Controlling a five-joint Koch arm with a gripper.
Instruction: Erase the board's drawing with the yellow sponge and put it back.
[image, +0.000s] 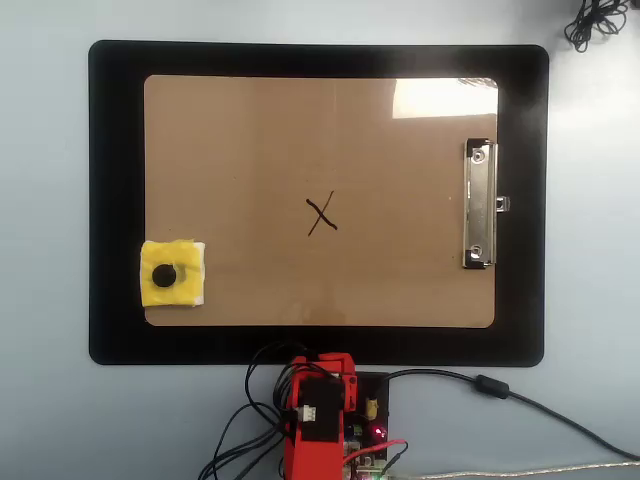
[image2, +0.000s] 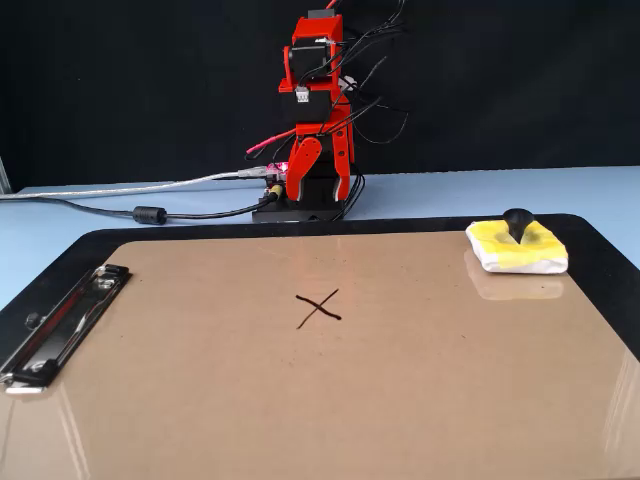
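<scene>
Across the middle of the overhead frame, on the pale blue surface (image: 40, 200), lies a black mat (image: 115, 200) carrying the board (image: 250, 130), its metal clip (image: 479, 205) at the right edge, the yellow sponge (image: 173, 273) in the board's lower-left corner and the drawing (image: 321, 215) near its centre, well apart from the sponge. The red arm (image2: 318, 110) stands folded at the frame's bottom edge, off the mat, and its fingers (image2: 322, 170) hang downward, slightly parted and holding nothing. To my eye the first step is fetching the sponge, best done by coming straight down over its black knob (image: 165, 274) and closing squarely on it, so the pad stays flat for wiping.
</scene>
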